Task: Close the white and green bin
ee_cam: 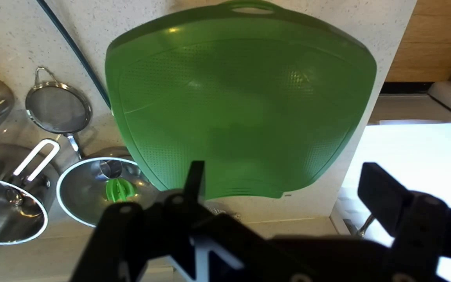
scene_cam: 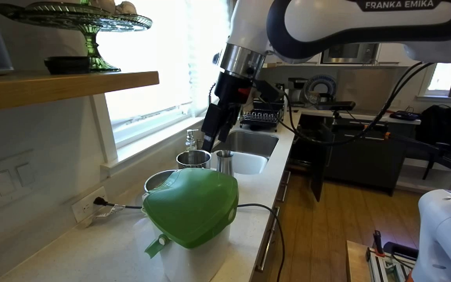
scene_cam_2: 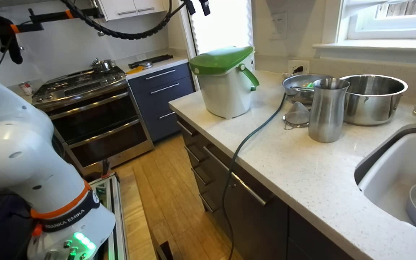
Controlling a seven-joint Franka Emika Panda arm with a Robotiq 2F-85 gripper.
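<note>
The gripper [ee_cam: 284, 172] hangs with its two black fingers [ee_cam: 196, 178] spread wide; in the wrist view the gap between them takes in part of the wall-side edge of a green lid [ee_cam: 241, 102]. In an exterior view, open air shows between the fingertips and that lid. The lid lies down over the body of the white and green bin [scene_cam_2: 228, 95]; I cannot tell whether it is fully latched. The bin stands upright on a pale countertop [scene_cam_2: 284, 169], near the corner where the front edge meets the end edge. Its green handle [scene_cam_2: 247, 76] slants down outside the body. On the wall side, a strip of counter separates lid and backsplash [scene_cam_2: 356, 68] in the wrist view. Toward the sink [scene_cam: 253, 141], a stretch of counter lies beside the bin, crossed by a dark cord [scene_cam_2: 255, 131] that drops over the front edge. Past the cord are a strainer [ee_cam: 58, 109], a steel bowl [scene_cam_2: 295, 96] holding a green ribbed piece [ee_cam: 119, 189], a tall steel cup [scene_cam_2: 325, 115] and a steel pot [scene_cam_2: 367, 108]. The lid's edge overlaps the bowl's rim in the wrist view, while an exterior view shows counter between bin and bowl.
</note>
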